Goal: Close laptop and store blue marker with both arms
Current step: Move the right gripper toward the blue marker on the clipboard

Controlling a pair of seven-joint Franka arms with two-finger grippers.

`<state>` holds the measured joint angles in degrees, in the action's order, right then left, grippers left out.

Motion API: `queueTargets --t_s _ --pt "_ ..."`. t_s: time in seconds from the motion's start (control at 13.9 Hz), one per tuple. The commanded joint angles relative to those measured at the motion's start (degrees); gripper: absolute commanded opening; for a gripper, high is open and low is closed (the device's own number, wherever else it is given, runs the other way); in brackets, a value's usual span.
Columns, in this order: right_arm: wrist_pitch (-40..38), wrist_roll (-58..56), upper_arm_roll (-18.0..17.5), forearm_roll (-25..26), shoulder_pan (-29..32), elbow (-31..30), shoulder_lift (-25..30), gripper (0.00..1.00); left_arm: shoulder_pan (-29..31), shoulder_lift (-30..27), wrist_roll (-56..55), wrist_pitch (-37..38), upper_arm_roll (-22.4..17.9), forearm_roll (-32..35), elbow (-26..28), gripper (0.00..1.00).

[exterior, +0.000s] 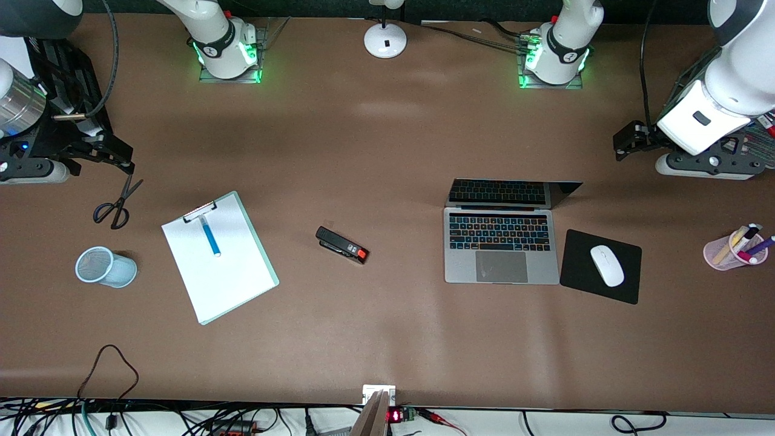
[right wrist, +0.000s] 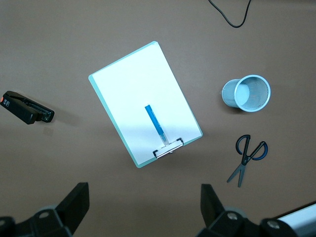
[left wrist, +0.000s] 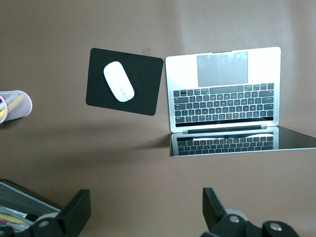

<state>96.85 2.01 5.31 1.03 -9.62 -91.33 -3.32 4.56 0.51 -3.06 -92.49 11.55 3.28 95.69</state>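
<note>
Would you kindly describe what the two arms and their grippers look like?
Both arms are glossy white with dark grey joint rings; their round bases glow green at the table's edge. The left arm and right arm carry black cables. The left gripper and right gripper have black, angular fingers.

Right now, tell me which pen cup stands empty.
The blue mesh cup, beside the clipboard at the right arm's end. The pink cup at the left arm's end holds markers.

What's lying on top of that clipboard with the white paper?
A slim light-blue marker lies on the white sheet of the pale-green clipboard, one end near the black metal clip. Nothing else rests there. What is under the paper stays hidden.
</note>
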Motion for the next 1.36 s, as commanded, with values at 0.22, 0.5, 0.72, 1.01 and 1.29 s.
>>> queueTargets --t_s 0.22,0.5,0.72,1.01,1.29 --pt "0.8 0.1 0.0 0.0 -0.1 -0.8 0.3 1.0 0.4 1.3 0.6 0.3 0.1 0.1 -2.3 1.0" --pt "2.6 -1.0 -0.1 0.4 -1.5 -1.4 -4.0 1.0 0.4 1.3 0.6 0.3 0.1 0.1 -2.3 1.0" --pt "3.1 -5.8 -0.1 0.6 -2.1 -1.7 -9.0 1.0 0.4 1.4 0.3 0.4 0.1 0.1 -2.4 1.0" --pt "7.3 -11.0 -0.1 0.8 -4.0 -1.9 -16.4 1.0 0.3 4.7 0.7 1.2 -0.1 0.5 -5.9 1.0" --pt "19.1 -20.5 -0.1 0.8 -3.9 -6.1 -20.4 0.92 0.4 4.9 1.0 1.0 -0.1 0.4 -6.0 1.0"
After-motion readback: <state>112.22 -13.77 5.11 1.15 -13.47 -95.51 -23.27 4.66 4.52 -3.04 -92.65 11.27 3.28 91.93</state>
